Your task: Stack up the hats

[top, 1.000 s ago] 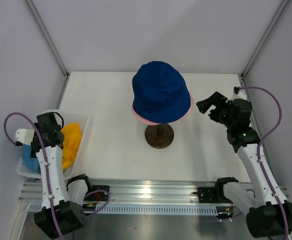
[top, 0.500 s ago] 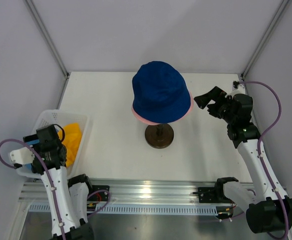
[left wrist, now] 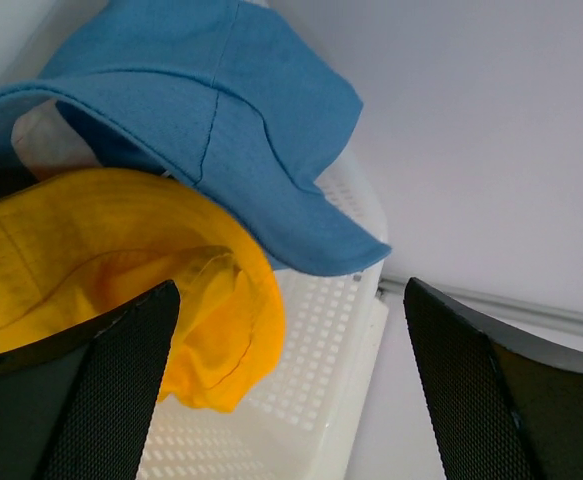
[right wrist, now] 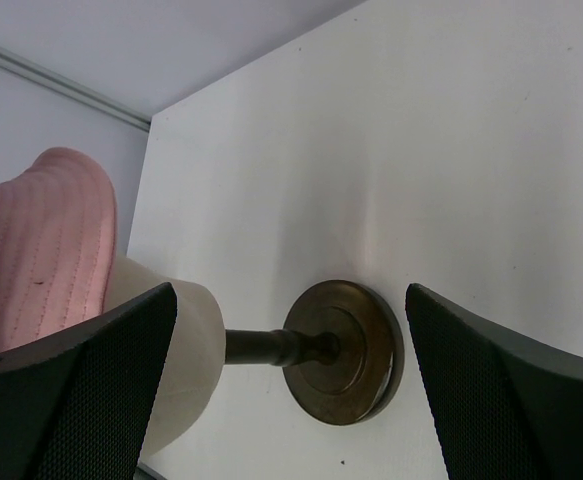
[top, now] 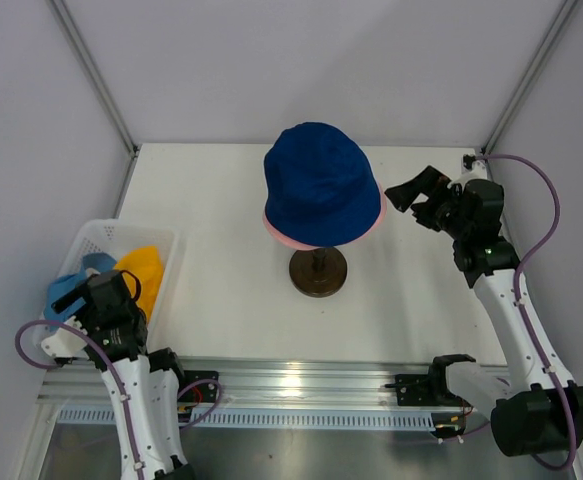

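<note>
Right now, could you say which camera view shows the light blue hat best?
The left wrist view: the light blue hat fills the upper frame, lying over the yellow-orange hat in the basket. The top external view shows only a small part; the right wrist view shows none.

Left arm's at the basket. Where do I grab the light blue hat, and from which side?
Take the light blue hat by its free brim edge, which lies on top of the yellow hat in the white basket. Probably come from above with the open left gripper, one finger slipped under that lip.
</note>
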`<act>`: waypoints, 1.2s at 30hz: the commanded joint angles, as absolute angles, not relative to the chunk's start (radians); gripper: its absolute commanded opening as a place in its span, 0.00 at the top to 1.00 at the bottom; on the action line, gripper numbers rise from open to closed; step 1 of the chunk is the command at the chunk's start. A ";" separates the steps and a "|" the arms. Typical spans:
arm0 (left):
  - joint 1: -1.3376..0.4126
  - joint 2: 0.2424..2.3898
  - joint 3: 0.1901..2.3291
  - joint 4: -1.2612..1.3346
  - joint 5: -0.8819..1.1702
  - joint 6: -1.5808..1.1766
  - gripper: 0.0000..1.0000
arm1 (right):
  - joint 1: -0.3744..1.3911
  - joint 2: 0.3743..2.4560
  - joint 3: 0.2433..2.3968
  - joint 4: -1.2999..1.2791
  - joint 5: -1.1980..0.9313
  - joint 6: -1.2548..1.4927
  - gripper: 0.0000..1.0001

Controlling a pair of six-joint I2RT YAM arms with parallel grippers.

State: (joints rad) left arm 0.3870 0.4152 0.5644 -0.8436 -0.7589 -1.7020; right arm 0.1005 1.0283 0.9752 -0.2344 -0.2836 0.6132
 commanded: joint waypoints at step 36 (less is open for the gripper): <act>0.528 0.735 0.615 -0.077 -0.334 -1.577 0.99 | 0.098 1.147 1.272 -0.305 -0.268 0.517 0.01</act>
